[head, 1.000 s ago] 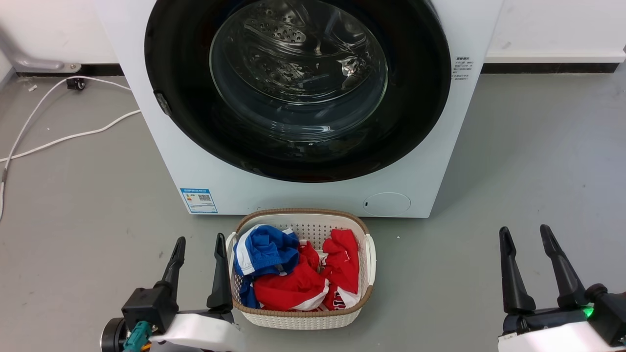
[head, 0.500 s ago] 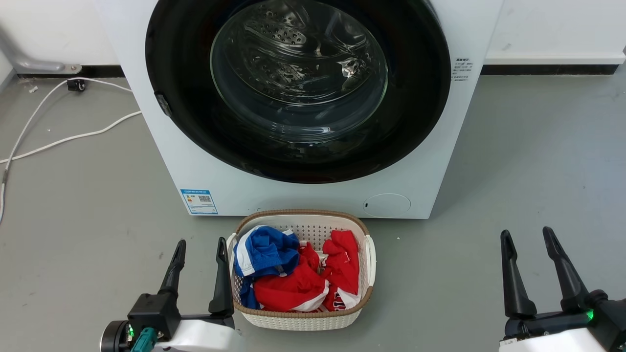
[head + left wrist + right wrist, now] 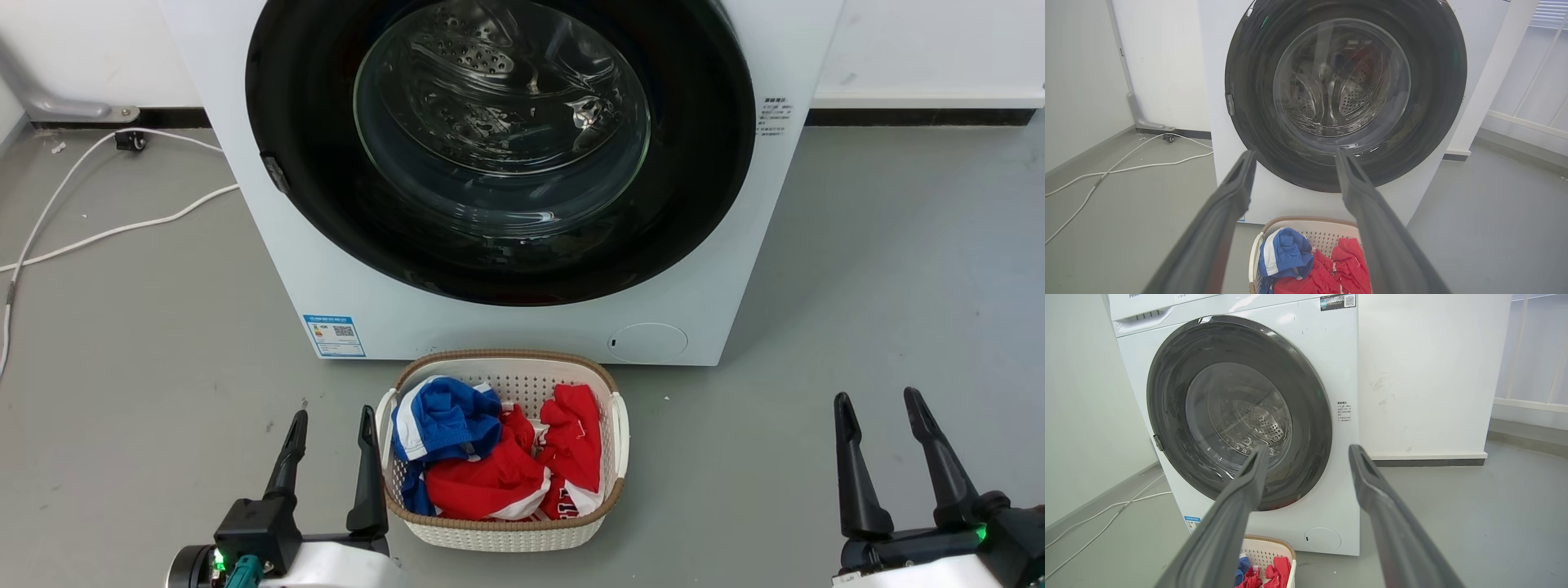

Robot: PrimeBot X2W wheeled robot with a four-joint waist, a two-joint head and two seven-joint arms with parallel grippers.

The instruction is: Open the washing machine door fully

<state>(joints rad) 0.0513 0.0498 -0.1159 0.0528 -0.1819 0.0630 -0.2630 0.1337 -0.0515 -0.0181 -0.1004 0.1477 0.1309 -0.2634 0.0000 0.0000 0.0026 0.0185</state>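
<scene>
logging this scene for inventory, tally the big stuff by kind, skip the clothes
washer: 1
door: 1
basket: 1
grippers: 2, left gripper and right gripper
total: 5

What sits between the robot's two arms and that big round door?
A laundry basket stands on the floor just before the door, beside the left gripper. Nothing visible lies straight ahead of the right gripper.
</scene>
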